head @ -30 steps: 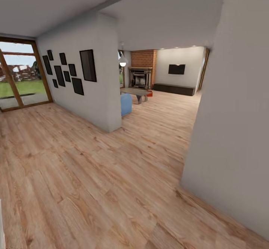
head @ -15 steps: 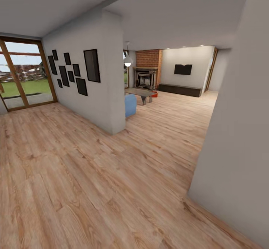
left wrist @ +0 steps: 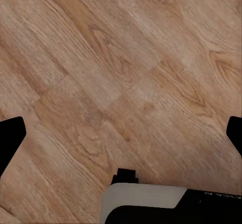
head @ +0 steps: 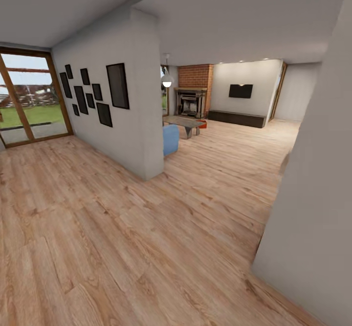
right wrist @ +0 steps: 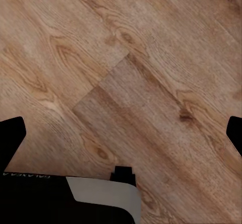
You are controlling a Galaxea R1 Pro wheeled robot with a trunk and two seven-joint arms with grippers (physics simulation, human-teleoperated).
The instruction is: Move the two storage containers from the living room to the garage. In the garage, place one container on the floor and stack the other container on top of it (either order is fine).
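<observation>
**Far off, a sliver of red-orange by the low table**

Ahead, we are looking through the opening at one storage container (head: 202,124), a small red-orange patch sitting on the living room (head: 230,135) planks just beside the far end of the grey low table (head: 183,121); we cannot tell whether the second bin is there. Nearer us, a blue sofa (head: 170,139) corner is peeking out past the white wall (head: 132,120) carrying black frames (head: 118,85). Beyond are standing a brick fireplace (head: 190,96) and a dark wall screen (head: 240,91).

The wrist views are giving us only plank floor. The left gripper (left wrist: 121,133) is hanging with its black fingertips (left wrist: 10,138) spread wide, holding nothing. The right gripper (right wrist: 121,133) is doing likewise, and we are reading mirrored lettering, seemingly "GALAXEA", on its housing (right wrist: 30,196).
</observation>
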